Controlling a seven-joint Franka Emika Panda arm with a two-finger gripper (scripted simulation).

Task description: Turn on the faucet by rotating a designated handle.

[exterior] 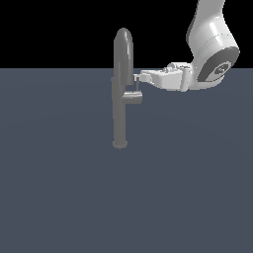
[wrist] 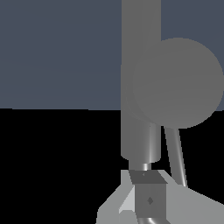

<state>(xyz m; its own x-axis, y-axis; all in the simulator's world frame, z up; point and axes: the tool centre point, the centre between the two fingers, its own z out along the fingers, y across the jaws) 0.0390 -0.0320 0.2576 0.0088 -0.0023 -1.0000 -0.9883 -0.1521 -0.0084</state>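
The faucet is a tall grey column with a rounded top, standing on a small round base. The handle is a short stub jutting toward the exterior view's right, with a thin pin rising from its end. My gripper reaches in level from the right, its tips at the top of the pin and close to the column. In the wrist view the column, the stub's round end and the pin show. The gripper looks shut, with the pin alongside the fingers, not between them.
The faucet stands on a flat dark blue-grey floor. The white arm comes down from the upper right of the exterior view. Nothing else shows.
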